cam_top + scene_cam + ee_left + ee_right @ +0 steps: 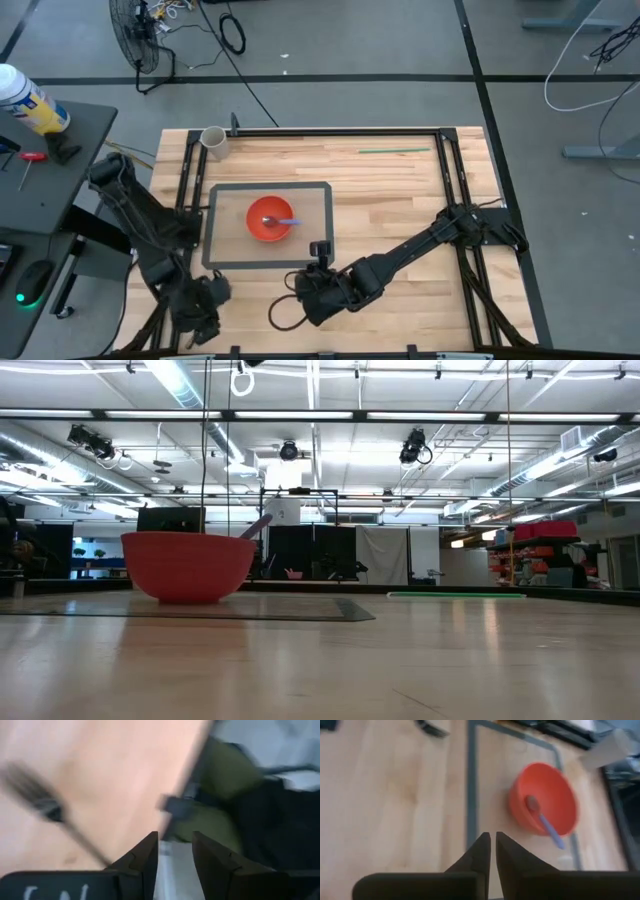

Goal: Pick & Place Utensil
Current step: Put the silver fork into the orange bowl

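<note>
A red bowl (pixel 269 219) sits on a grey-bordered mat (pixel 326 222) left of the table's middle. A purple-handled spoon (pixel 285 221) lies in it, scoop down inside, handle leaning over the rim; the right wrist view shows the bowl (pixel 545 805) and spoon (pixel 547 825) too. My right gripper (pixel 312 300) hovers near the table's near edge, just off the mat's near right corner, shut and empty (pixel 493 851). My left gripper (pixel 205 305) moves above the near left corner, fingers slightly apart (pixel 175 855), holding nothing.
A paper cup (pixel 214 140) stands at the far left corner. A thin green stick (pixel 394 151) lies near the far edge. Black frame rails (pixel 449 170) run along both sides. Bare wood lies right of the mat.
</note>
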